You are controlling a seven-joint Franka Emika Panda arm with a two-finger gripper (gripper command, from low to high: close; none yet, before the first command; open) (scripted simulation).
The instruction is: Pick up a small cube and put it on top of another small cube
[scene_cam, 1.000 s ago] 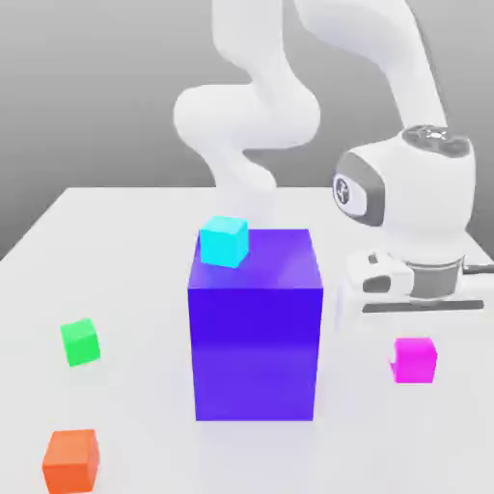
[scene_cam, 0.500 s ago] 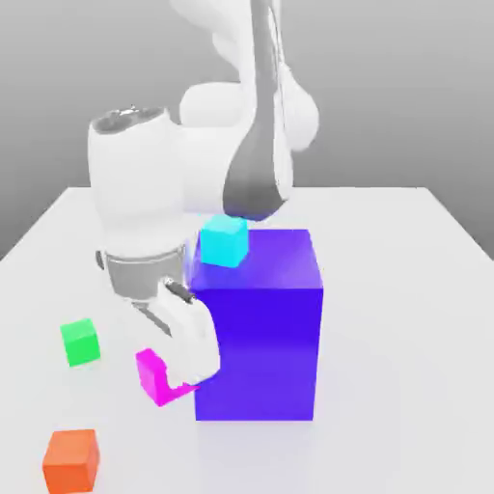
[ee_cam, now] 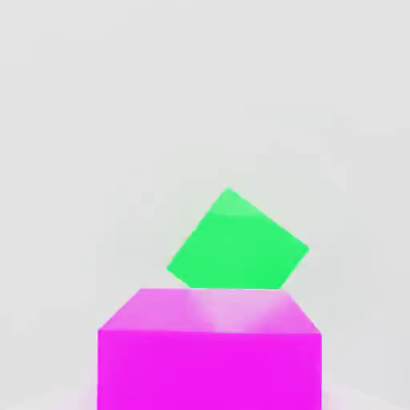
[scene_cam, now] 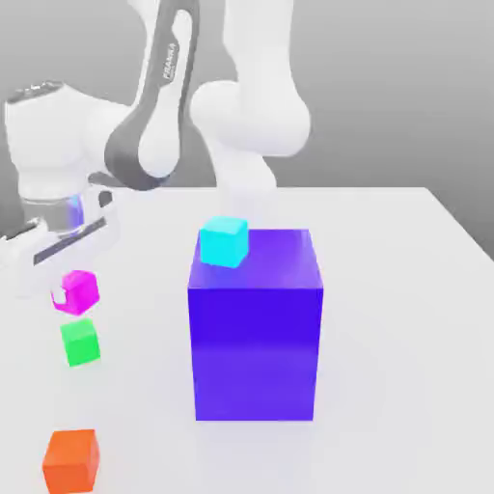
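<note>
The gripper (scene_cam: 66, 288) is closed on the magenta cube (scene_cam: 77, 292), holding it up at the exterior view's left. Taking the big blue-violet block (scene_cam: 256, 333) as the landmark, the magenta cube hangs off the block's side toward the exterior view's left, well apart from it. One finger overlaps part of the cube's face, and the hand above it is tilted.

The green cube (scene_cam: 81, 342) rests on the white table (scene_cam: 386, 386), also to the exterior view's left of the blue-violet block and well apart from it. In the exterior view it appears just below the held magenta cube, with a narrow strip of pale background between the two. In the hand view, the magenta cube overlaps part of the green cube, whose edges run at an angle to the magenta one's.

The cyan cube (scene_cam: 224, 241) sits on top of the blue-violet block, near the edge of its upper face toward the exterior view's left. The orange cube (scene_cam: 71, 462) stands on the table on the same side of the block as the green cube, nearer the camera than the block and apart from it. The white Panda arm (scene_cam: 106, 125) reaches across behind the block toward the exterior view's left, its forearm slanting above the tabletop.
</note>
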